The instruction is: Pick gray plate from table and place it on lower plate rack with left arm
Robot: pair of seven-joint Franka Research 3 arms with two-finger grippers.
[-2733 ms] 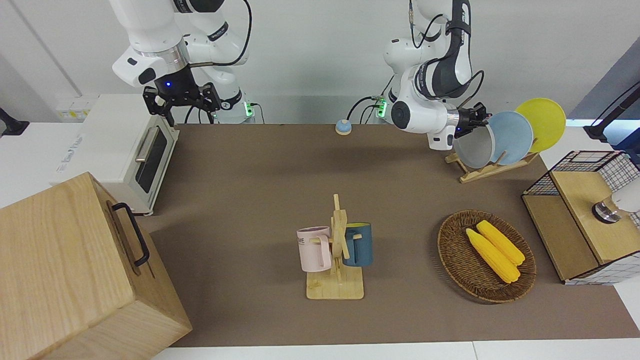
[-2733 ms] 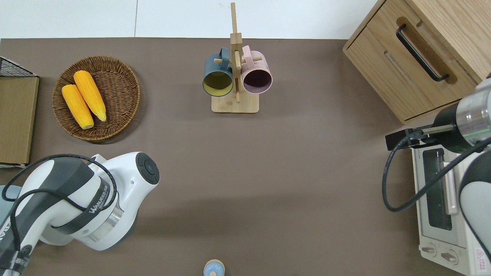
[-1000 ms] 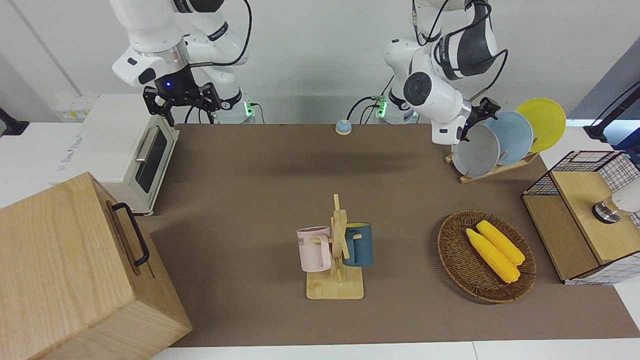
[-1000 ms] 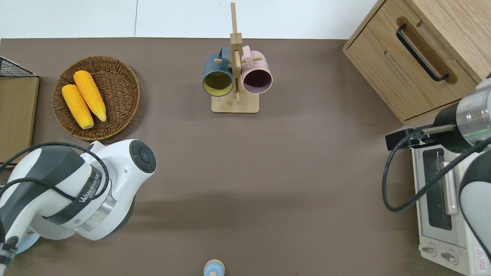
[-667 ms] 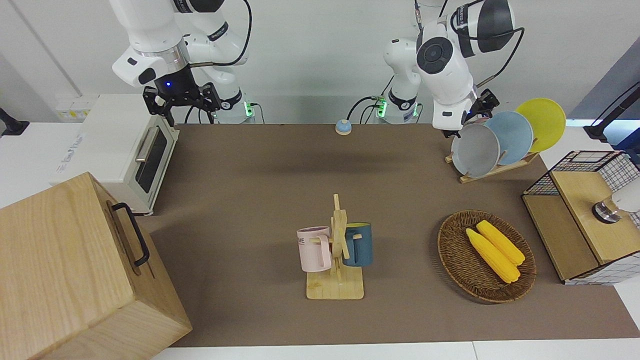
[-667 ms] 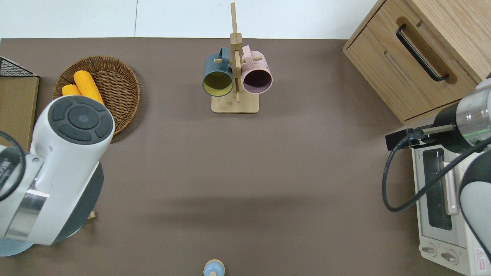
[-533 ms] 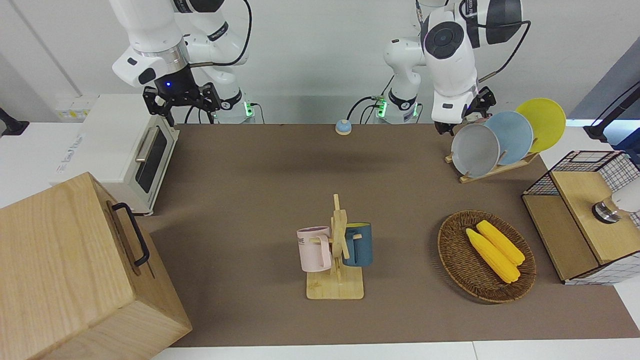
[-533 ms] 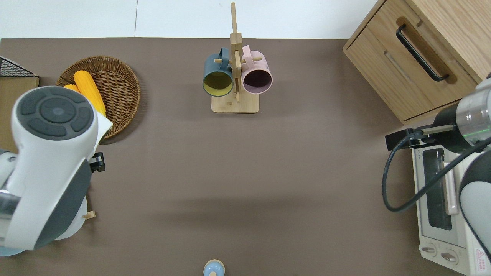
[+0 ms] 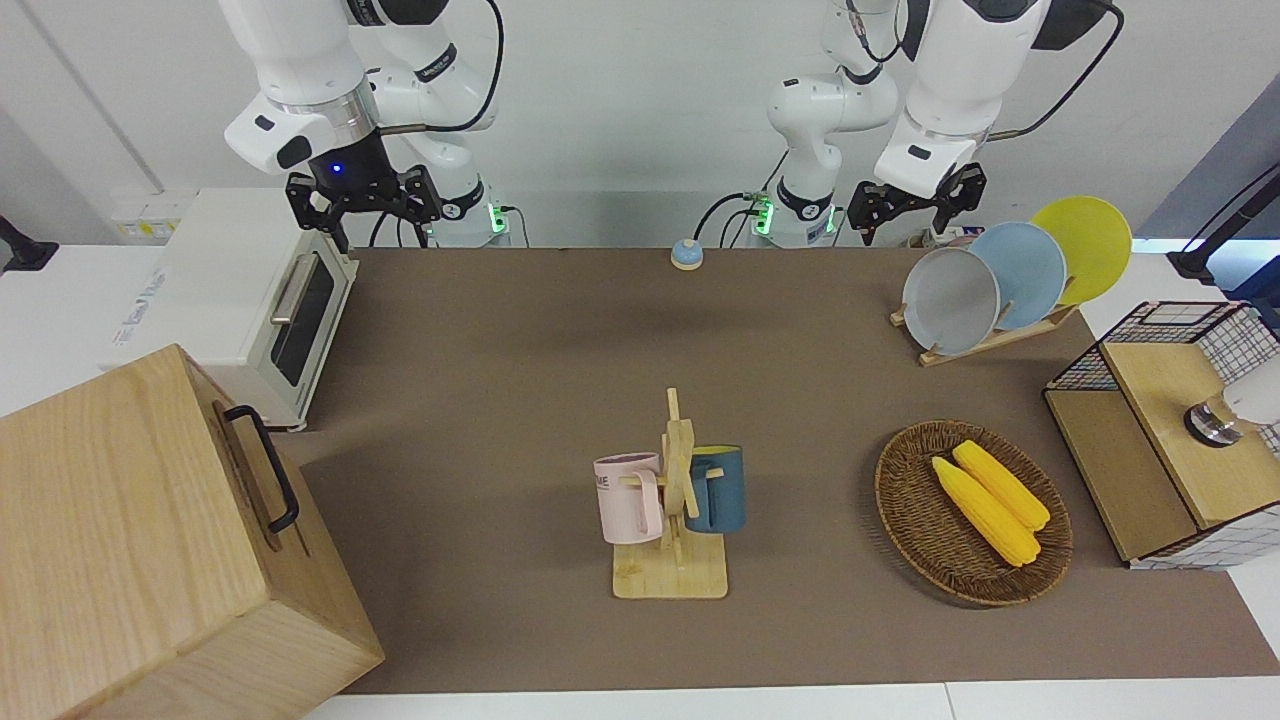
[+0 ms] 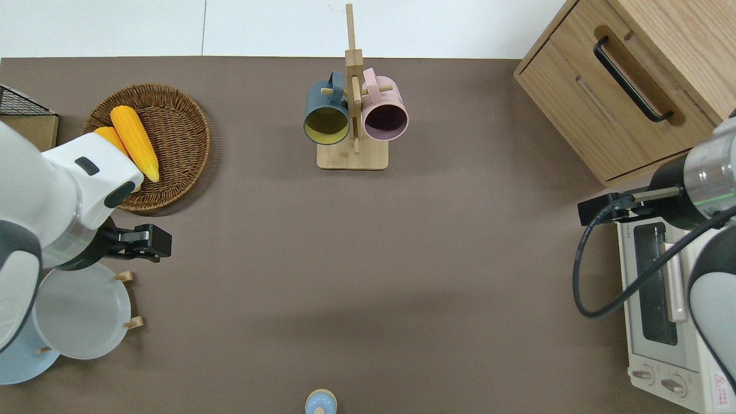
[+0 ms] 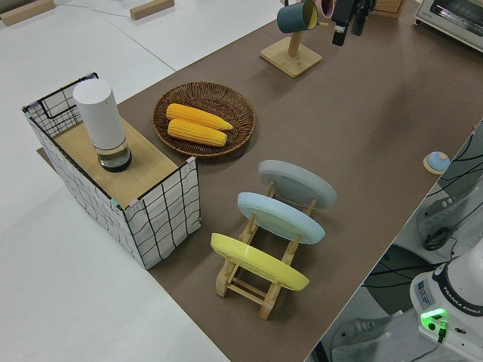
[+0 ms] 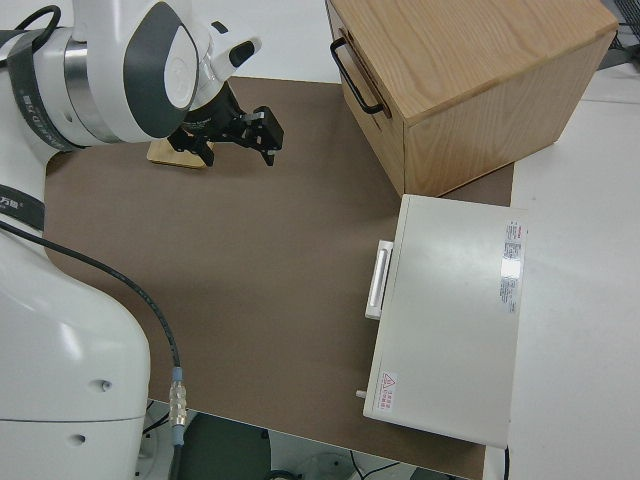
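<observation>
The gray plate (image 9: 950, 301) stands in the lowest slot of the lower plate rack (image 9: 985, 338), leaning against the pegs, and my left gripper (image 9: 915, 203) no longer touches it. My fingers (image 10: 154, 240) are spread and hold nothing; in the overhead view they hang over bare worktop (image 9: 560, 360) just beside the rack, toward the basket. A second ago they were right at the plate's upper rim; since then my left arm (image 9: 955, 70) has swung up and away, and the plate has not shifted as I let go. I judge from this that the placing is done and what I am doing is only the retreat.

Outward from there: the pale blue plate (image 9: 1022, 274) sits in the next slot, just beside the gray one, and the yellow plate (image 9: 1085, 246) in the highest. Farther from me lies the wicker basket (image 9: 972, 512) with two corn cobs (image 9: 990, 500), and the mug tree (image 9: 672, 500) stands mid-worktop. My right gripper (image 9: 362, 203) is parked, fingers apart.

The only risk I see is the plate sliding off its pegs, but it looks settled.
</observation>
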